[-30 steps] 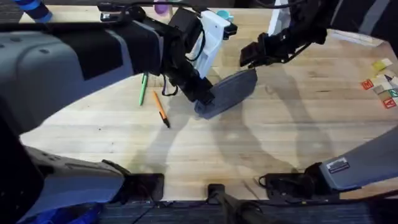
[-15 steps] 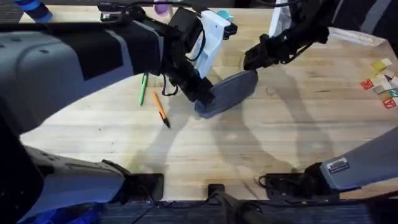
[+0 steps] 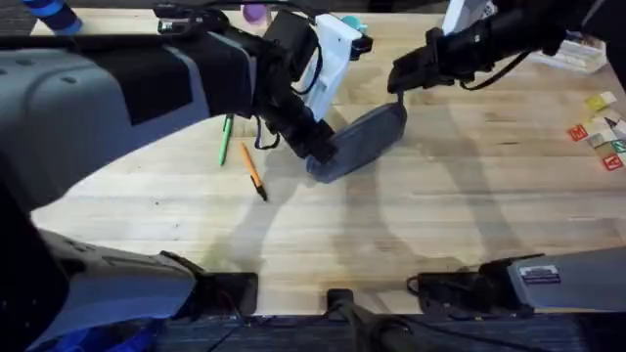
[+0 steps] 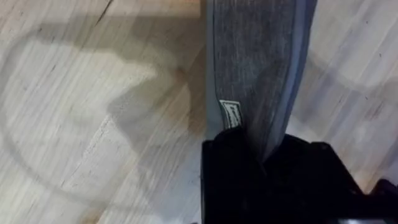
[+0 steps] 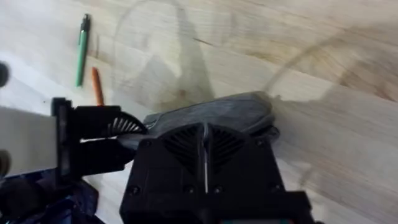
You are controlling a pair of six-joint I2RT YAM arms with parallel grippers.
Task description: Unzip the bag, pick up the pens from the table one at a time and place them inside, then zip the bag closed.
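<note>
Right claw (image 3: 399,78) risen off bag (image 3: 360,141), bag lying diagonal, left claw (image 3: 318,152) clamping its near end

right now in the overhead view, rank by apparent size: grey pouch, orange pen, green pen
1. The grey fabric pencil pouch, clearly largest.
2. and 3. The thin orange stick pen and thin green stick pen look about equal in length; the green one is partly hidden, so no ranking.

The left tool (image 4: 261,163) clamps the end of the grey bag (image 4: 258,68), stretching away over the pale desk (image 4: 93,112).
</note>
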